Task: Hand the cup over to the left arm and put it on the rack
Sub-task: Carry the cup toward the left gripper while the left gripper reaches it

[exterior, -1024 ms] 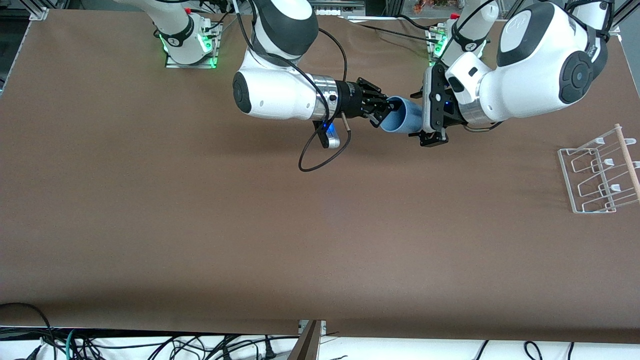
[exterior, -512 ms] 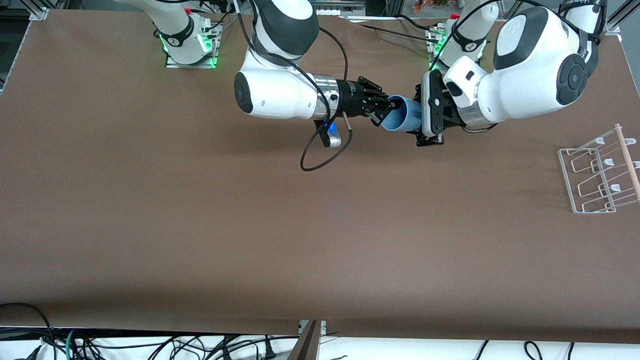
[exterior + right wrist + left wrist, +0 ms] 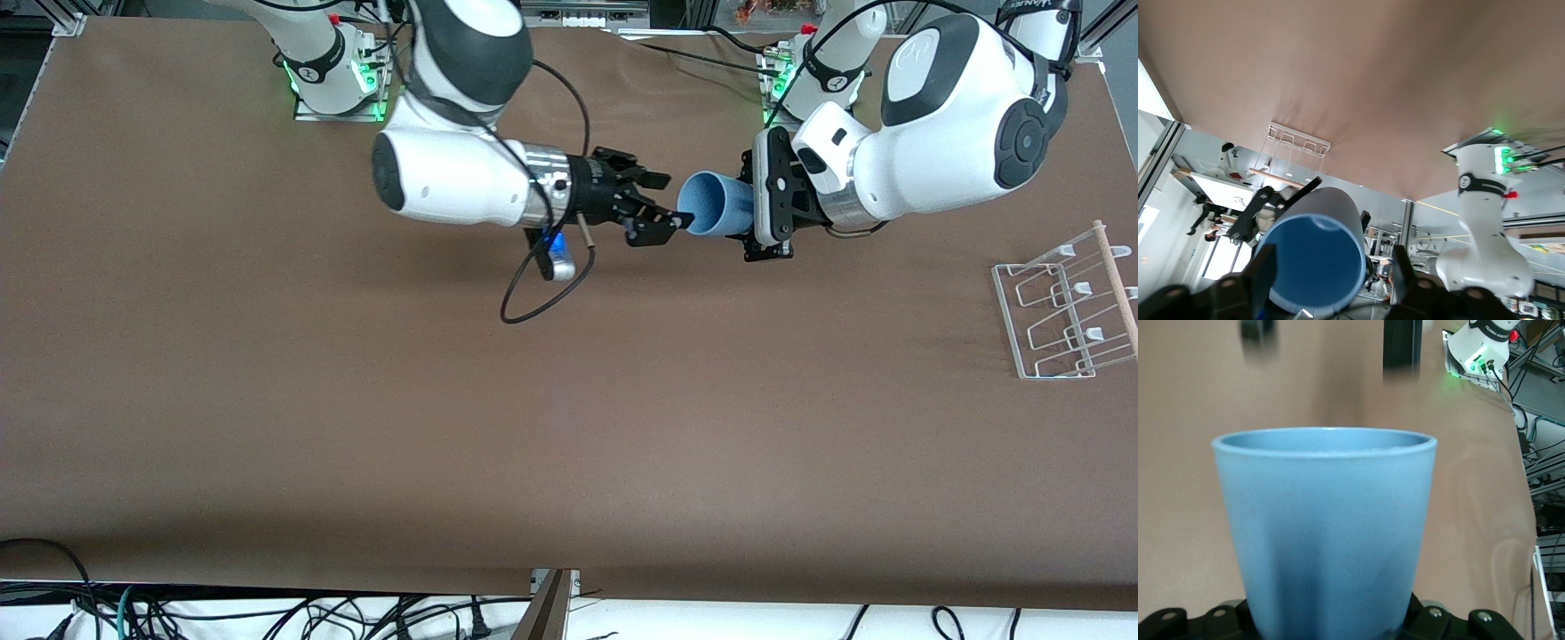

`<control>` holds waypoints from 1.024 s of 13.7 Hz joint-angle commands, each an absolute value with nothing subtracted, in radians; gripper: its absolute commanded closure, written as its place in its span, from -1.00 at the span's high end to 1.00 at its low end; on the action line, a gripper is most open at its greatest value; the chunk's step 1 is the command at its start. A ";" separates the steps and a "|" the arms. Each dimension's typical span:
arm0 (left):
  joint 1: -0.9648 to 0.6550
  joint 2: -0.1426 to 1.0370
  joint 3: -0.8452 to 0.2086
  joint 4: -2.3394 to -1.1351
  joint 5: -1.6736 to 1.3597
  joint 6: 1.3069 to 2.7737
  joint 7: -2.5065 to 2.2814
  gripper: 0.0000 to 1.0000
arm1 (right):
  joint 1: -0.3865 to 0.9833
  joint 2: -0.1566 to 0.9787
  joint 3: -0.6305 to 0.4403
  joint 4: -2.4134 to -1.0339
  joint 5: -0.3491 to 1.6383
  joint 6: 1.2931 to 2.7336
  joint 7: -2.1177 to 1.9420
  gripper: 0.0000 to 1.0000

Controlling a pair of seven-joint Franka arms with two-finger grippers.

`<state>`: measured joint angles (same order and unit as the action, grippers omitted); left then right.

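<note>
Right gripper (image 3: 662, 206) just off cup (image 3: 714, 204) mouth; bare table (image 3: 889, 293) btwn cup & rack (image 3: 1067, 307)

Front view is evenly lit from overhead; my brown table (image 3: 356, 427) reads matte, with no glare. Soft shadows lie under both arms, and a darker band runs along the bench edge nearest the camera. Green lamps glow at the arm bases. In my left wrist view the cup (image 3: 1325, 533) is sharp, with a dark vertical shadow down its wall; two dark shapes above it are smeared. Right wrist view: bright washed-out windows, foreground fingers (image 3: 1265, 267) blurred.
</note>
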<state>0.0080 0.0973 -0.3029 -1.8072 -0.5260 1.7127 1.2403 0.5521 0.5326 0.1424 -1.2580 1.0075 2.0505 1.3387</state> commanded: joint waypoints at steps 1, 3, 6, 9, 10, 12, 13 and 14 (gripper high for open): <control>0.060 0.069 -0.270 -1.815 -0.456 1.628 1.255 -1.00 | 0.424 0.462 0.144 -1.236 0.941 1.858 1.325 0.98; 0.061 0.069 -0.212 -1.815 -0.375 1.588 1.256 -1.00 | 0.368 0.417 0.137 -1.236 0.827 1.720 1.225 0.98; 0.063 0.072 -0.144 -1.815 -0.186 1.582 1.258 -1.00 | 0.353 0.330 0.063 -1.273 0.639 1.505 0.949 0.98; 0.066 0.089 -0.082 -1.812 0.073 1.592 1.255 -1.00 | 0.353 0.243 0.000 -1.402 0.392 1.451 0.552 0.98; 0.072 0.107 -0.069 -1.799 0.150 1.592 1.250 -1.00 | 0.353 0.206 -0.018 -1.461 0.346 1.459 0.455 0.98; 0.078 0.136 -0.039 -1.798 0.291 1.627 1.233 -1.00 | 0.344 0.149 -0.025 -1.537 0.225 1.468 0.361 0.98; 0.081 0.146 -0.023 -1.798 0.360 1.655 1.212 -1.00 | 0.322 0.140 -0.029 -1.555 0.178 1.468 0.286 0.98; 0.090 0.165 -0.018 -1.798 0.439 1.658 1.183 -1.00 | 0.280 0.141 -0.028 -1.557 0.134 1.470 0.196 0.98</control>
<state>0.0811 0.1352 -0.0251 -1.8075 0.3240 1.6385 1.2263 0.3311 0.2032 -0.0311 -1.4791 0.2024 1.4482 0.3333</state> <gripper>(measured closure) 0.335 0.004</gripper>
